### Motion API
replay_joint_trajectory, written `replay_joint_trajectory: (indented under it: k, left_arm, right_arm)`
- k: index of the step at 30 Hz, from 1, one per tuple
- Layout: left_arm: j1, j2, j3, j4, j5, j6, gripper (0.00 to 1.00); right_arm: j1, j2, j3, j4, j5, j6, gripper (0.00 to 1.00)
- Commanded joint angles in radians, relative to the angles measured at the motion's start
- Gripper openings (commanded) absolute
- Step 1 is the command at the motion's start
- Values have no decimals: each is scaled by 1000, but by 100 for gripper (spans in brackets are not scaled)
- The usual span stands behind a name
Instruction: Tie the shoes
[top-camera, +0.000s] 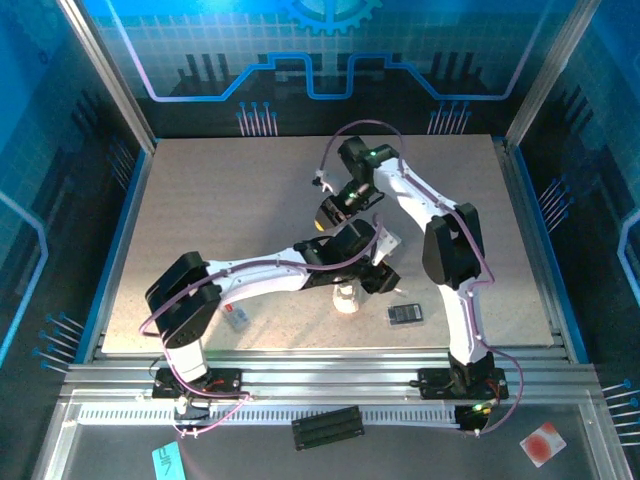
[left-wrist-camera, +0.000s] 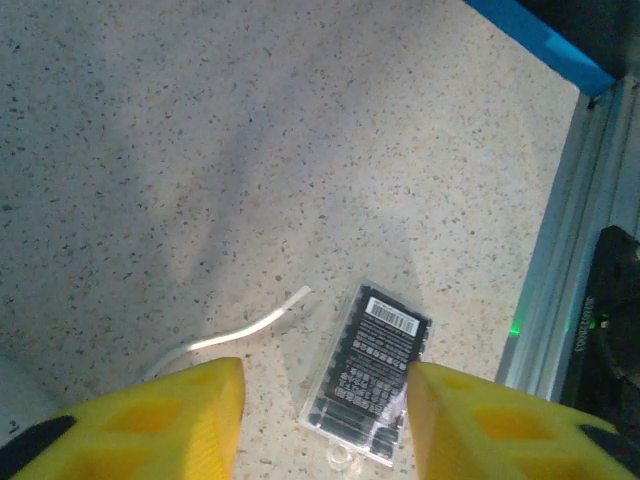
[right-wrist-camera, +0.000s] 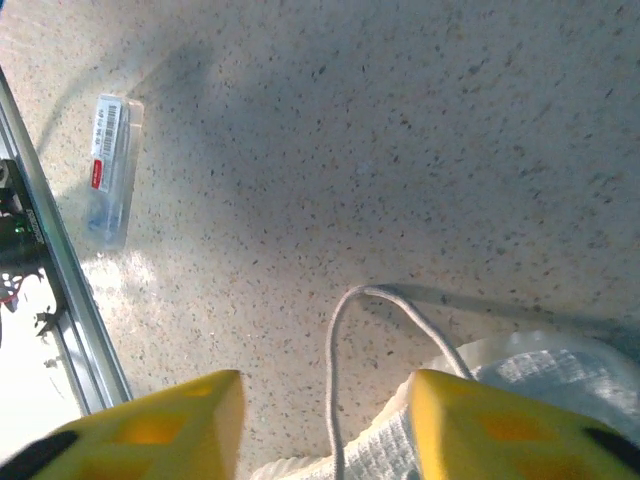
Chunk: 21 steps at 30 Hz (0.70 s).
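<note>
We see the left gripper (left-wrist-camera: 325, 425) released, holding nothing. The right gripper (right-wrist-camera: 325, 425) is released too, above the lace (right-wrist-camera: 334, 370) of the shoe (right-wrist-camera: 545, 375)

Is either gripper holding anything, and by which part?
Nothing is held. Left gripper is open over the speckled table; right gripper is open, a thin white lace loop from the white mesh sneaker lying loose between its jaws.

Table (top-camera: 220, 220); sneaker (top-camera: 346, 299), black packet (top-camera: 406, 315), perhaps tag (top-camera: 237, 319)
</note>
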Motion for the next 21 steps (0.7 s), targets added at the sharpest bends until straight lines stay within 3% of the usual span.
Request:
replay_joint_trajectory:
  k: [1,4,7,10,13,18,21]
  left_arm:
    - [24,-118,-8,-25,15,143,53]
    - [102,-215,-51,-80,79,209,54]
    - [206,-311,-101,-125,144,296,54]
    - [322,-382,-170,-146,264,440,54]
    - [397,-425,-250,-126,297,580,58]
    - [464,-389,-295,-146,304,792,62]
    - [481,-331,-287,-149,309,840,62]
  right_arm:
    - [-60,-154,-52,67,-20,39,55]
    - [-120,-283,-194,182,-10,81,57]
    - [-158,-437,-399,276,78,31,58]
    - [-139,-573,-621,337,292,-130,58]
    - [-109,-656,-852,425,463,-274,60]
    - [-96,-749,-1098,532,430,-440,61]
    - [-86,-779,-1178,610,369,-475,62]
